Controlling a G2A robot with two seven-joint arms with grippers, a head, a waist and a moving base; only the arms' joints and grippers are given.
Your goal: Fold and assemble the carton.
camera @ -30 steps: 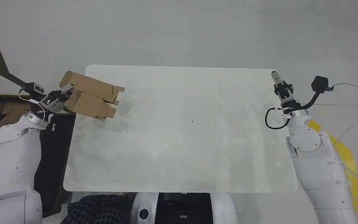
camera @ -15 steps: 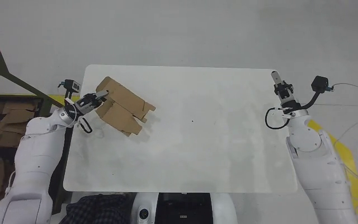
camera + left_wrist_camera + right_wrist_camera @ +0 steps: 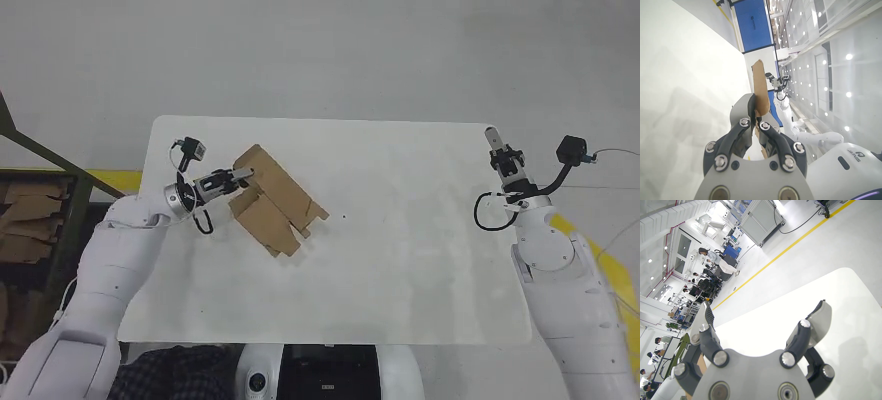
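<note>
Left gripper [image 3: 240,180]: pressed together on one edge of the carton [image 3: 275,202]; in the left wrist view the cardboard [image 3: 761,85] stands pinched between its pads.
Carton: a flattened brown sheet with notched flaps, at about ten o'clock from the centre of the table [image 3: 420,290]. It runs from the grip toward four o'clock. Whether it touches the tabletop, I cannot tell.
Right gripper [image 3: 762,311]: fingers spread with nothing between them, at the table's two o'clock edge [image 3: 492,138], well apart from the carton.
Handling: probably light, stiff across its panels, and ready to bend along the creases; the flaps look likely to flop.
Where to hold: judged best on a broad panel beside a crease, with the second grip on the opposite panel.
Risk: a one-edge pinch may let the sheet swing or crumple.
</note>
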